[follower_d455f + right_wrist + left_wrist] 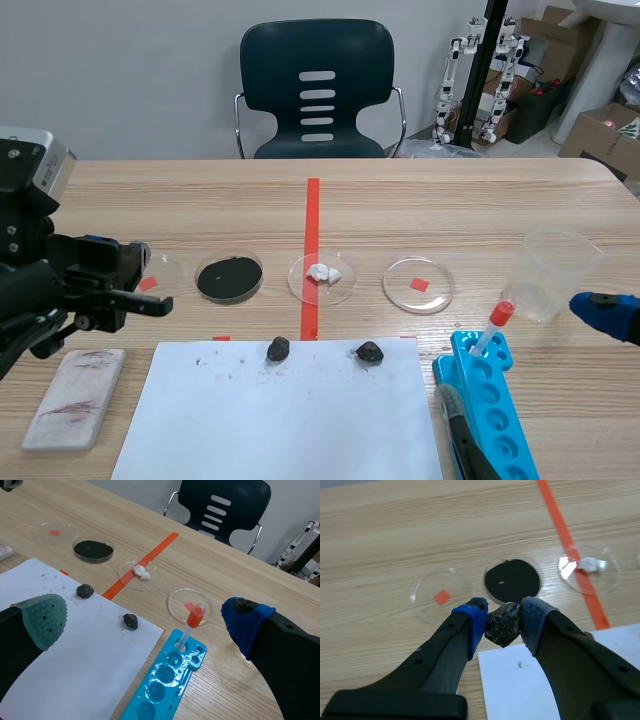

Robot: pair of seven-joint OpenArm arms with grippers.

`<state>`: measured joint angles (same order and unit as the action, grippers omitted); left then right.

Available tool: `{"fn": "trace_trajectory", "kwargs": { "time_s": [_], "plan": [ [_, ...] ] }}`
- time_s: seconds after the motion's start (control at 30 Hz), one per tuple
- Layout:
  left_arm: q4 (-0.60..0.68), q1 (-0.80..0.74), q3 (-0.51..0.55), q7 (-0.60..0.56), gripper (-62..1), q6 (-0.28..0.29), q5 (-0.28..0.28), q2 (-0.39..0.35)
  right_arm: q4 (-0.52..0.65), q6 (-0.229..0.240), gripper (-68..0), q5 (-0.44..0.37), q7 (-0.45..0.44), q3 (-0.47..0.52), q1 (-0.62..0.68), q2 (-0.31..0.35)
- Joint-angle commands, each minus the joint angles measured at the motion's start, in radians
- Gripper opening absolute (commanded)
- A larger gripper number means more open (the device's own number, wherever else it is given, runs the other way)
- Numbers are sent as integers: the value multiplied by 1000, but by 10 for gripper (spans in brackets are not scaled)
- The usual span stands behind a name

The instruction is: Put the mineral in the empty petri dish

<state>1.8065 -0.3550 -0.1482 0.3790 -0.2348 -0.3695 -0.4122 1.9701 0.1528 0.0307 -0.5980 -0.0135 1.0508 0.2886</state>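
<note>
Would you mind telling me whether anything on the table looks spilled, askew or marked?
Dark crumbs speckle the white paper sheet near two dark mineral lumps. The red-capped tube leans askew in the blue plastic rack. The white slab bears reddish streaks.

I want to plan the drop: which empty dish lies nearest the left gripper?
The dish at the row's left end, beside the black-powder dish; the other empty dish sits past the white-pieces dish.

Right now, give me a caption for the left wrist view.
Left gripper clamps a dark rock; ahead lie an empty dish and a dish of black powder.
</note>
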Motion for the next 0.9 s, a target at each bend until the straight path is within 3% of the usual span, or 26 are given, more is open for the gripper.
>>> {"fn": "trace_trajectory", "kwargs": {
  "time_s": [0.0,0.17,0.5,0.87],
  "plan": [
    [-69,70,0,-7,-493,-31,-31,18,19,-3,-20,-8,-13,6,-6,2],
    [-249,267,0,90,-492,-51,-31,74,19,-3,-20,-8,-13,6,-6,2],
    [-562,529,0,92,-492,-47,23,165,19,-3,-20,-8,-13,6,-6,2],
    [-882,721,0,80,-492,-32,45,215,19,-3,-20,-8,-13,6,-6,2]
  ]
}}
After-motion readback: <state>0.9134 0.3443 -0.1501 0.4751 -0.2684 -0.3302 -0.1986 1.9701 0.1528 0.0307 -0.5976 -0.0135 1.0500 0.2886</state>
